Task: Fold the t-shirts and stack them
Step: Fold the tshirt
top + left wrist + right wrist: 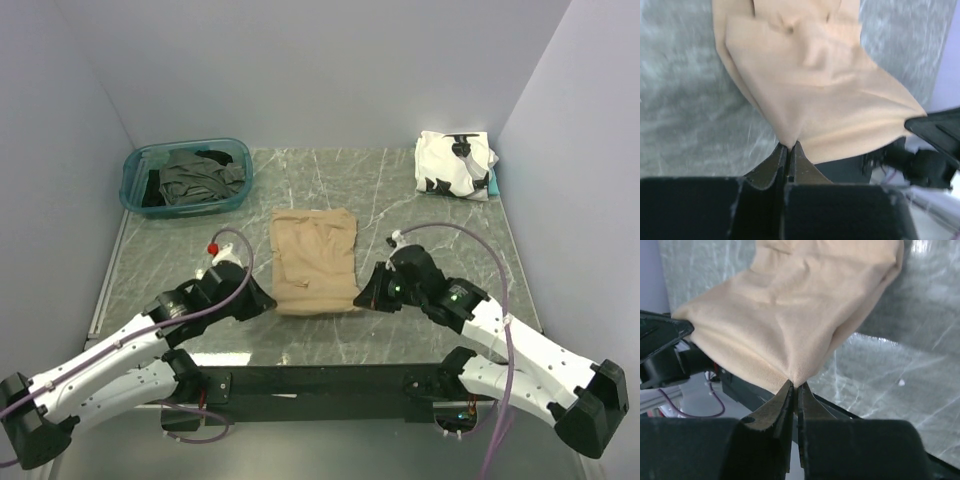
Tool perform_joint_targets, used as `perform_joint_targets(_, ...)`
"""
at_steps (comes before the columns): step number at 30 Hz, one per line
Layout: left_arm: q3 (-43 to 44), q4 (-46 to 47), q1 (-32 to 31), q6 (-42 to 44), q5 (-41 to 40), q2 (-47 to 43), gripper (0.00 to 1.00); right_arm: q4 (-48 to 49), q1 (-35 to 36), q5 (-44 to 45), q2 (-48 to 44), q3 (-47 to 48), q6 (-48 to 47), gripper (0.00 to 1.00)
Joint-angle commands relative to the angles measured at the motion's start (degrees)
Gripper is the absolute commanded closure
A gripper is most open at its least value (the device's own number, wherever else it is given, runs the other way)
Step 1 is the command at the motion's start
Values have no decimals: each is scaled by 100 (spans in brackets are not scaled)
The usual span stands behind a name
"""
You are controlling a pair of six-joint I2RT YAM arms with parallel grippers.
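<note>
Tan t-shirt (pixel 314 258) lies mid-table on the grey marbled table (pixel 420 250), one only. It is plain beige with no print, folded to a narrow upright rectangle and lightly creased. Its near edge is stretched between the two grippers, and in the wrist views that edge (pixel 825 100) (pixel 790 315) rises off the tabletop toward the fingers.

One teal see-through bin (pixel 190 146) sits at the far left corner. A crumpled dark grey t-shirt (pixel 200 172) is heaped inside it, with black cloth (pixel 152 190) at the left end of the bin. How many shirts are in the heap cannot be told.

One white t-shirt (pixel 455 163) with black patches sits at the far right corner, folded to a rough square, well apart from the tan t-shirt.

Two arms, two grippers. The left gripper (pixel 268 298) (pixel 789 147) is clenched on the near left corner of the tan cloth, fingers pressed together with fabric pinched at the tips. The right gripper (pixel 362 297) (pixel 795 385) is clenched the same way on the near right corner, cloth bunched into its tips.
</note>
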Motion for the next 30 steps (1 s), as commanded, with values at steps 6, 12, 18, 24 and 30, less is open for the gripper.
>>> perform_joint_targets(6, 1438, 137, 248, 544, -1289, 1059, 99, 247, -942, -699, 609, 1007, -1014, 100)
perform_joint_targets(12, 1912, 348, 1074, 1010, -816, 1693, 100, 335, -1390, -1191, 1258, 1437, -1287, 100)
perform_joint_targets(18, 2299, 673, 1697, 1388, -464, 2246, 99, 423, -1838, -1526, 1883, 1921, -1454, 100)
perform_joint_targets(24, 2791, 796, 2145, 1696, -191, 2958, 100, 406, -2146, -1860, 2595, 2457, -1595, 100)
perform_joint_targets(30, 3240, 867, 2559, 1898, 99, 3758, 100, 370, -2340, -2010, 3430, 3046, -1692, 100)
